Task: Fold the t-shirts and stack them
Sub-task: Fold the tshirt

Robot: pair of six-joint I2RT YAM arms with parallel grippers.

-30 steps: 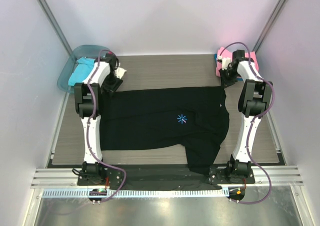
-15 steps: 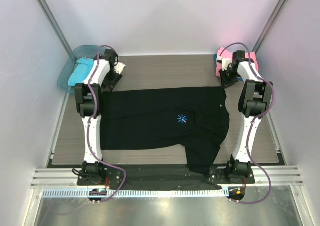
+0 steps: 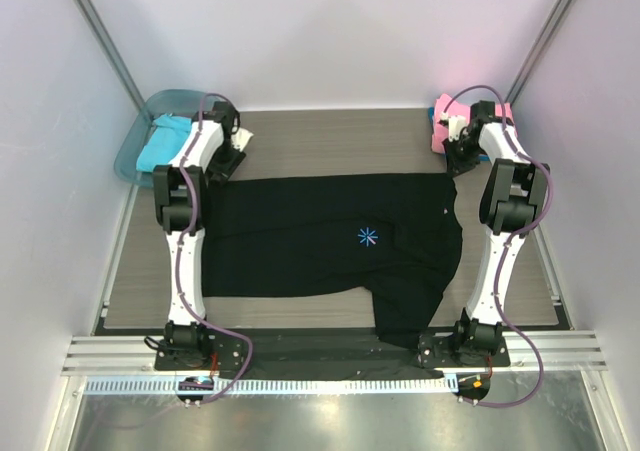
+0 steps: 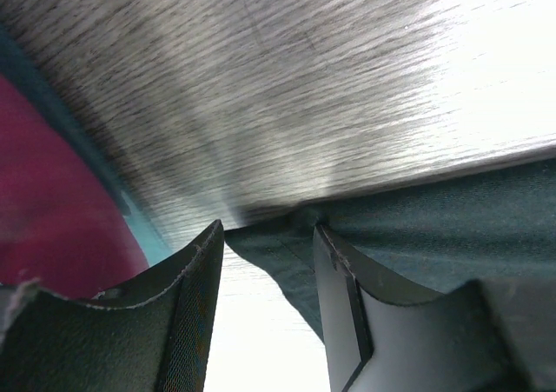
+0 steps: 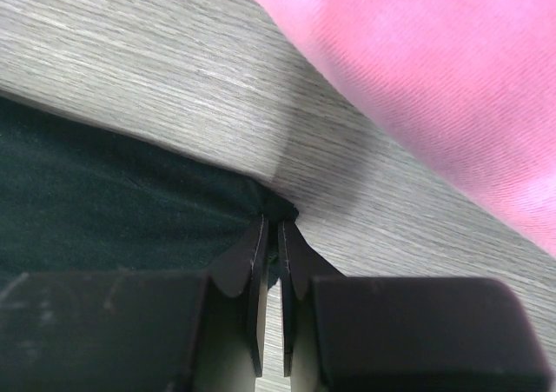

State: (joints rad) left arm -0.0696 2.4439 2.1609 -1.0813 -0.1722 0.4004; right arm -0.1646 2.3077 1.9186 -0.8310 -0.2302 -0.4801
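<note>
From where I stand, the black t-shirt [image 3: 300, 241] lies spread flat on the wood-grain table [image 3: 330, 136]. It is a broad matte sheet with a small light-blue asterisk [image 3: 366, 236] near its middle, and one flap hangs over the near table edge.

The left gripper [image 4: 265, 244] is down at the shirt's far-left corner with its jaws standing apart. A pointed tip of the dark knit lies in the gap between the two fingers [image 4: 187, 309]. The fingers are dark wedges with a fine cross-hatched grip face, and neither is pressed onto the cloth. Ahead of the claw the tabletop shows streaky grey grain with a bright glare. To the left of the claw runs the thin teal edge of a translucent plastic tub [image 3: 135, 146]. Beyond that edge is a blurred deep-red cloth [image 4: 43, 209]. Seen from above, a crumpled turquoise t-shirt [image 3: 160, 143] sits in that tub, just outboard of the left claw.

The right gripper [image 5: 270, 235] is at the shirt's far-right corner, and its two flat black pads are drawn together to a mere sliver. The very corner of the black fabric is bunched into a small pucker at their tips. The cloth runs away smooth and dull to the left of the claw. Ahead of it and to its right lies the pink t-shirt [image 5: 434, 88], soft and finely woven, apart from the black one with bare wood grain between them.
</note>
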